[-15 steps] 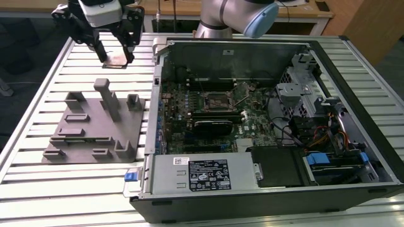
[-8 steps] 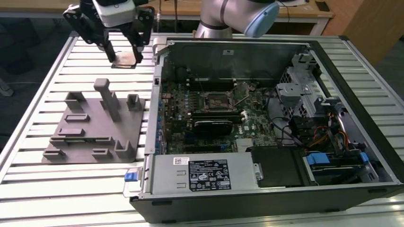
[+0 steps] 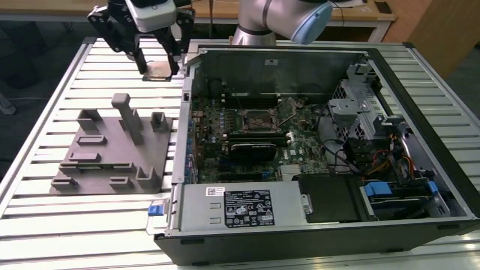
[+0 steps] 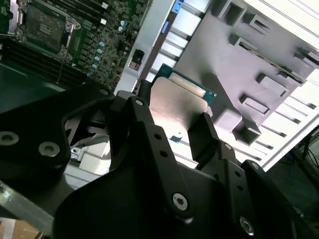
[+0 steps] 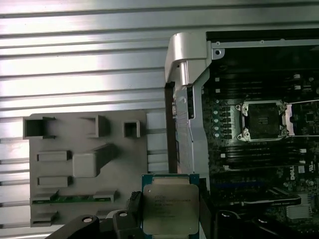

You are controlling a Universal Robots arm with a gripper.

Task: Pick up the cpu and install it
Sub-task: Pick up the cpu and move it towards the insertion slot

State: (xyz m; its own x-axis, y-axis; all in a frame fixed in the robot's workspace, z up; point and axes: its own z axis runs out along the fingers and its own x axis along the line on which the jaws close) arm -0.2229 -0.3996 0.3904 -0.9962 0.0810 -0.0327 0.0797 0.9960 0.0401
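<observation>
Okay, looking at the cpu (image 5: 170,204) clamped in the gripper (image 5: 169,211), pinched on two opposite edges by the black fingers (image 5: 133,206). Small, flat and square, topped with a silvery-white metal lid carrying faint print, stepped in a little at the sides. Rimmed by a thin, darker blue-green board edge, clearest in the first wrist view. Held roughly level, lid facing the wrist cameras.

Looks warmer, almost coppery, in the second wrist view: cpu (image 4: 179,102) catching the light, a sliver of teal board poking past one corner, with the gripper (image 4: 172,112) and its chunky fingers (image 4: 207,134) closed in on both sides.

Over in the exterior view, cpu (image 3: 159,72) hanging in the gripper (image 3: 159,68) up off the slatted metal table (image 3: 45,225), near the top of the picture on the exterior view's left. Just beside the corner of the open computer case (image 3: 315,242), outside its wall. Beyond the grey fixture plate (image 3: 105,152) and apart from it. Well apart from the silvery socket frame (image 3: 257,119) on the motherboard (image 3: 300,146) too, cover frame flipped open there. Easy to spot that socket frame (image 5: 262,121) in the first wrist view as well, off past the case wall from the chip.
</observation>
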